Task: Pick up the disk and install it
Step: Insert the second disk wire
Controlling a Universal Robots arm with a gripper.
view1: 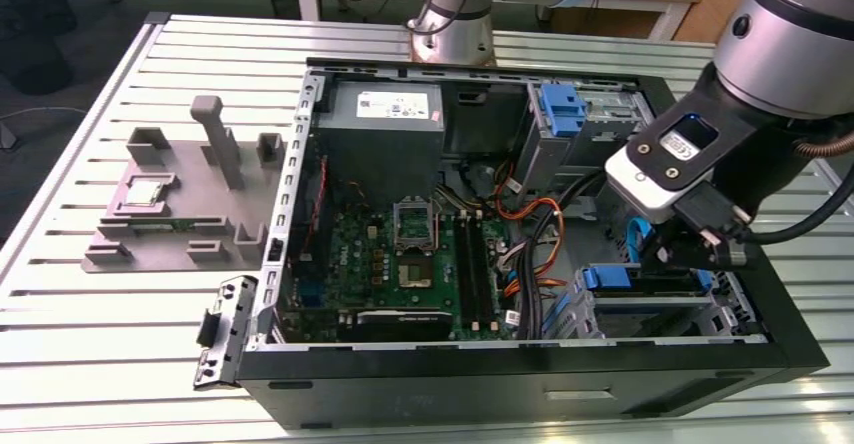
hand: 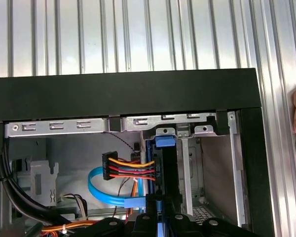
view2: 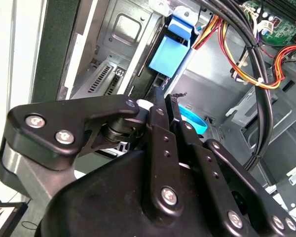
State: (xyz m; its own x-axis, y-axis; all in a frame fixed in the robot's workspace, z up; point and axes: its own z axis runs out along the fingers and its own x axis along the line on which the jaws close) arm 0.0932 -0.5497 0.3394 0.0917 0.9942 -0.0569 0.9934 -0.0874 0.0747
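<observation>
my claw (view2: pixel 165 101) is down inside the computer case (view1: pixel 534 374), pinched nearly closed on the edge of the disk (hand: pixel 163 173), which stands on edge in the drive bay (view1: pixel 654 309) at the case's corner, beside the orange power cable (hand: pixel 130 170) and blue data cable (hand: pixel 101 190). picking up is done; the disk looks partly seated, its blue rail (view2: pixel 170 54) showing. i judge final seating and release are left. the case sits on the table (view1: pixel 120 334).
</observation>
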